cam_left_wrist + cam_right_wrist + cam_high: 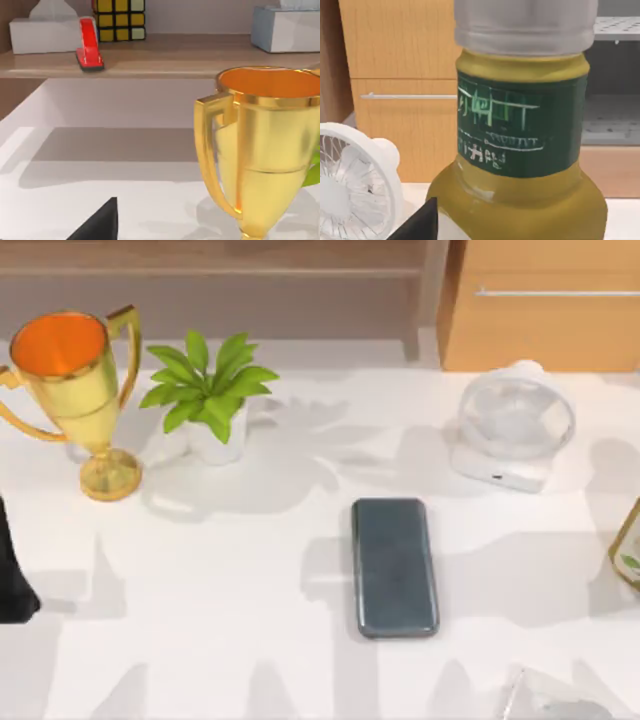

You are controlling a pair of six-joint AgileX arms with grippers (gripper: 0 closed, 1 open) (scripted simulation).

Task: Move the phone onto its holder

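The phone [395,567], a dark glossy slab with a thin silvery rim, lies flat on the white table just right of centre, its long side running front to back. A pale angular piece at the front right edge looks like the holder [545,698], cut off by the picture's border. My left gripper [12,575] is a dark shape at the table's far left edge, well away from the phone. A dark part of it shows in the left wrist view [100,222]. A dark part of my right gripper [417,224] sits close in front of a bottle.
A gold trophy [75,390] and a potted plant [208,390] stand at the back left. A white fan [512,425] stands at the back right. A yellow-green bottle [630,545] sits at the right edge. Shelves and a wooden cabinet [540,305] lie behind the table.
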